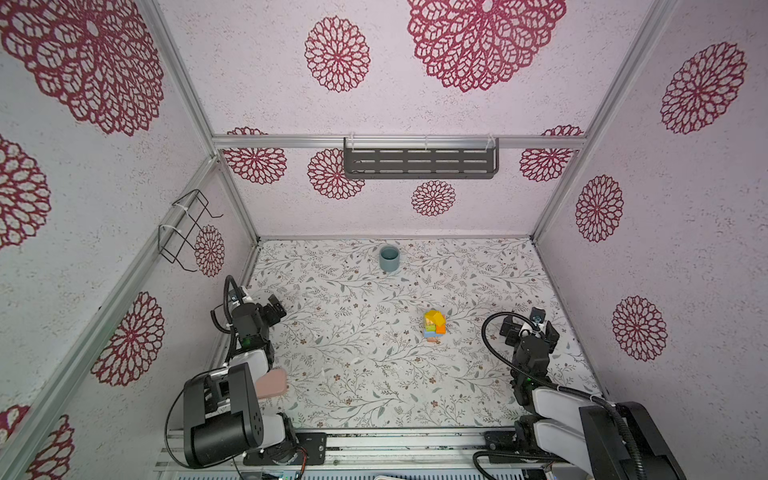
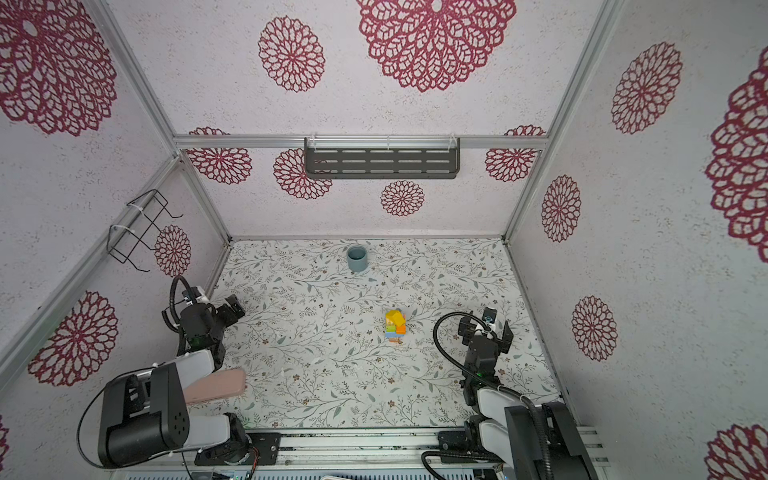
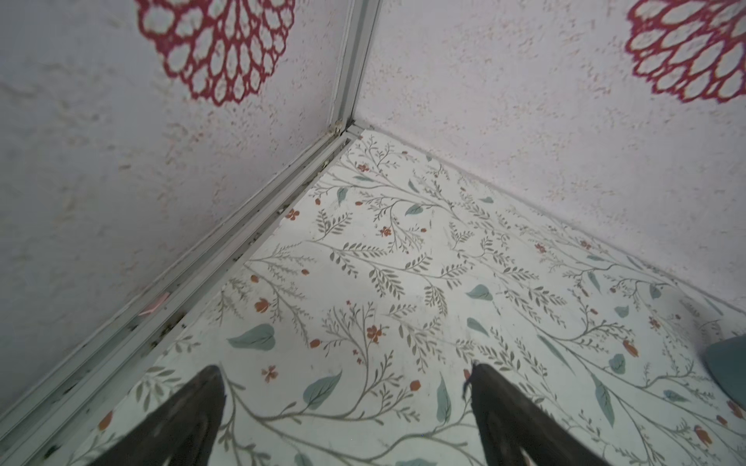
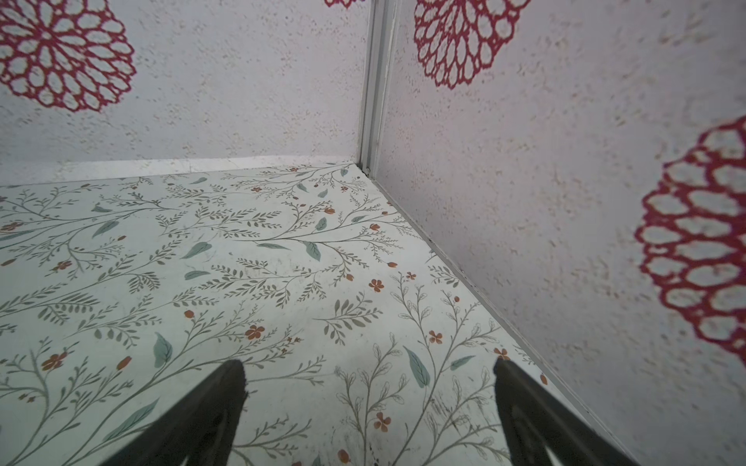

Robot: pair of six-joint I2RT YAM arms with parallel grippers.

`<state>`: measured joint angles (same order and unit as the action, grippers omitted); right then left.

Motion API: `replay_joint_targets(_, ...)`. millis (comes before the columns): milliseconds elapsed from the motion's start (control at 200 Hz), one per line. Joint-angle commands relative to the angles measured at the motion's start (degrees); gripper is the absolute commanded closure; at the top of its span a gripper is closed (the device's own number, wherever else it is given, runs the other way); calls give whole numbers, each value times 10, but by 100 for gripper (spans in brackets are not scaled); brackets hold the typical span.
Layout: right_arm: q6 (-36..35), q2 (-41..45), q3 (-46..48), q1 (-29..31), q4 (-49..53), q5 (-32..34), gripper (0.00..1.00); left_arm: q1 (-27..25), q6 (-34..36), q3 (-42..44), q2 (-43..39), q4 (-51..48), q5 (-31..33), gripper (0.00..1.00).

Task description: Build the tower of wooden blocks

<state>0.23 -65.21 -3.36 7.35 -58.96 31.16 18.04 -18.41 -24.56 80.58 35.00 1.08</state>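
Note:
The tower (image 1: 434, 327) (image 2: 395, 326) stands a little right of the table's middle in both top views. It is a small stack of wood blocks: a pale letter cube lowest, then blue, green and orange blocks, and a yellow wedge (image 1: 434, 318) on top. My left gripper (image 1: 277, 309) (image 2: 233, 307) (image 3: 343, 369) hovers open near the left wall, far from the tower, with only bare tabletop between its fingers. On the other side of the tower, my right gripper (image 1: 530, 327) (image 2: 486, 331) (image 4: 368, 363) is open too and holds nothing. Neither wrist view shows the tower.
A grey-blue cup (image 1: 389, 257) (image 2: 357, 257) (image 3: 726, 363) stands near the back wall. A pink flat case (image 1: 274, 384) (image 2: 220, 384) lies partly under my left arm at the front left. A dark shelf (image 1: 420, 163) hangs on the back wall and a wire rack (image 1: 187, 228) on the left wall.

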Motion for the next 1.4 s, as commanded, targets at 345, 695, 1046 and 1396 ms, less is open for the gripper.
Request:
replay_joint_targets(345, 51, -94, 54, -47, -275, -85, 2, -85, 73, 79, 41, 239, 71, 3)
replay_joint_targets(695, 48, -53, 40, -30, -197, -106, 1, -161, 163, 61, 83, 259, 128, 3)
replay_joint_targets(1046, 22, -162, 66, -23, -377, -25, 1, -94, 59, 73, 75, 263, 159, 3)
replay_joint_targets(1396, -42, -271, -35, 14, -319, -42, 1, -141, 148, 27, 74, 182, 90, 3)
